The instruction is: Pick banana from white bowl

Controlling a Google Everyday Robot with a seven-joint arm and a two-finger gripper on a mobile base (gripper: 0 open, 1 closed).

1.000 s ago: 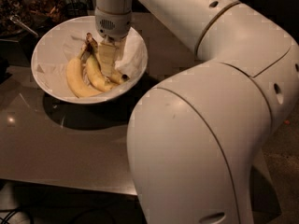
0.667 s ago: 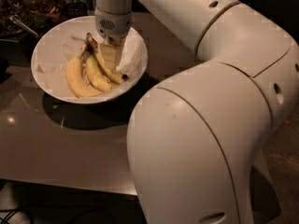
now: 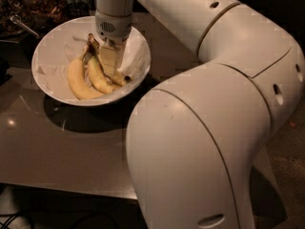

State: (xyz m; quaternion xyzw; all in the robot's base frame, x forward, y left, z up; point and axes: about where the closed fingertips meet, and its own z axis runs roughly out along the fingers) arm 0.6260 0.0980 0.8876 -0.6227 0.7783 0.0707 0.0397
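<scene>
Camera view: a large white robot arm (image 3: 214, 109) fills the right half of the scene and reaches across to 11 o'clock, where its wrist points straight down into the white bowl (image 3: 35, 75). The bowl stands on a glossy brown desk (image 3: 57, 151), in the upper left of the scene, and casts a dark shadow toward 6 o'clock.

The hand (image 3: 113, 68) is inside the bowl, just right of its centre, down among the fruit. It touches or nearly touches the banana (image 3: 101, 79) on that banana's right side. The hand is a little under half open and most likely has hold of something, but what it holds cannot be told, because the wrist housing and the fruit hide it.

The banana lies on the bowl's floor, slim and curved. Its long axis runs from about 12 o'clock to about 4 o'clock. The brownish stem points up toward the far rim at 12 o'clock, and the body bends down and to the right.

A thicker, paler banana (image 3: 76, 82) lies touching it at 9 o'clock, roughly parallel. Crumpled white paper (image 3: 136, 56) lines the bowl's right wall at 3 o'clock.
</scene>
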